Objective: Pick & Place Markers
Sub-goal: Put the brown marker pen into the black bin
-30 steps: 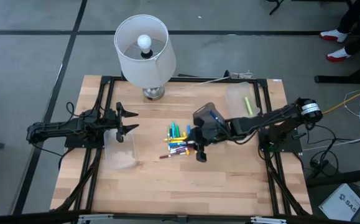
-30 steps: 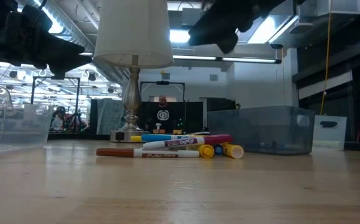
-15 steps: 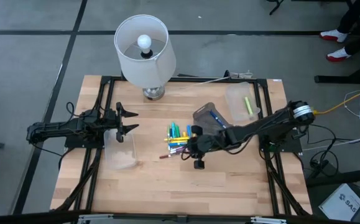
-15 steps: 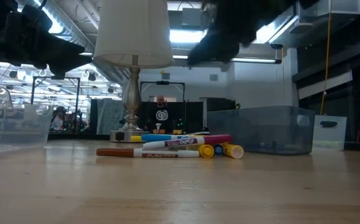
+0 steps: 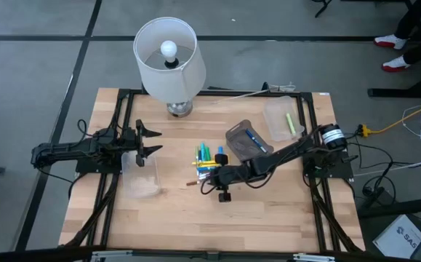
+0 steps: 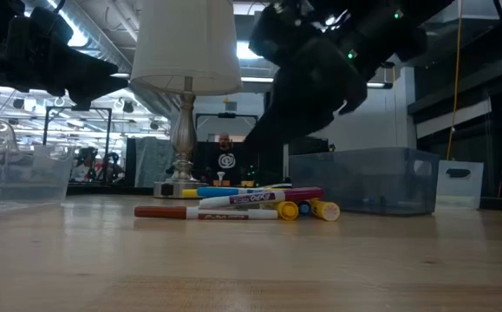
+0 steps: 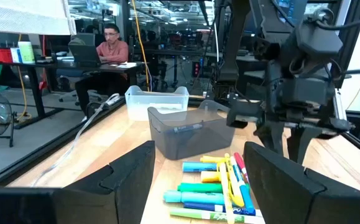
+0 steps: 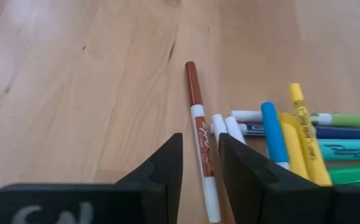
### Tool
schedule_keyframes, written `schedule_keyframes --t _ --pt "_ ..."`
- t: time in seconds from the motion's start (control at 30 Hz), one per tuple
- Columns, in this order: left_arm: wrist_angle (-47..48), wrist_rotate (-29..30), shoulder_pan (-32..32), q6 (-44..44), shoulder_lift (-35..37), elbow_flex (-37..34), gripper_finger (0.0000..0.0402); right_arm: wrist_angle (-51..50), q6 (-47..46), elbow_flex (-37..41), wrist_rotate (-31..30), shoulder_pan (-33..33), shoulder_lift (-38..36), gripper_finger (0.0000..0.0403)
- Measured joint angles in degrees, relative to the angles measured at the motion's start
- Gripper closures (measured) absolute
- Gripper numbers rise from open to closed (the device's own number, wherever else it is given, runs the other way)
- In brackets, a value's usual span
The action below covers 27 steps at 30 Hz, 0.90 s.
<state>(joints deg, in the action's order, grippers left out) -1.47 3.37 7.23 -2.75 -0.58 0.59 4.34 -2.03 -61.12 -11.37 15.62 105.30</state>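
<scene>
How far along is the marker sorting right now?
Done: a yellow-green marker lies in the clear bin at the back right, a blue one in the grey bin. In hand: nothing gripped; the right gripper hangs partly open over the brown-capped thin marker. Left: the pile of coloured markers at mid-table. The left gripper waits open.

capped markers (image 5: 207, 163) lie flat, heaped mid-table; a brown one (image 8: 199, 135) apart.

Even light overhead, harsh backlight down low

Ceiling strips (image 6: 320, 81) glare behind the right arm (image 6: 320, 61), leaving it a black, blurred shape; the table (image 6: 251, 260) foreground is soft, the lamp (image 5: 166, 58) bulb is white but unlit, and the fingers (image 8: 161, 171) are out of focus.
</scene>
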Motion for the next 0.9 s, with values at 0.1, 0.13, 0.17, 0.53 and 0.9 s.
schedule_keyframes --t 0.1,0.13,0.17,0.53,0.9 --pt "0.0 0.0 0.0 0.0 0.0 0.0 0.0160 0.5 -0.3 -0.9 1.4 0.0 2.3 0.0300" --pt "0.0 0.0 0.0 0.0 0.0 0.0 0.0160 0.3 -0.3 -1.1 1.7 0.0 3.1 0.0300" --pt "0.0 0.0 0.0 0.0 0.0 0.0 0.0160 0.5 -0.3 -1.4 2.0 0.0 3.9 0.0300" --pt "0.2 0.0 0.0 0.0 0.0 0.0 0.0160 0.6 -0.2 -3.9 0.5 0.0 8.0 0.0300" --pt "0.0 0.0 0.0 0.0 0.0 0.0 0.0160 0.4 1.0 -4.7 0.4 -0.8 8.0 0.0300"
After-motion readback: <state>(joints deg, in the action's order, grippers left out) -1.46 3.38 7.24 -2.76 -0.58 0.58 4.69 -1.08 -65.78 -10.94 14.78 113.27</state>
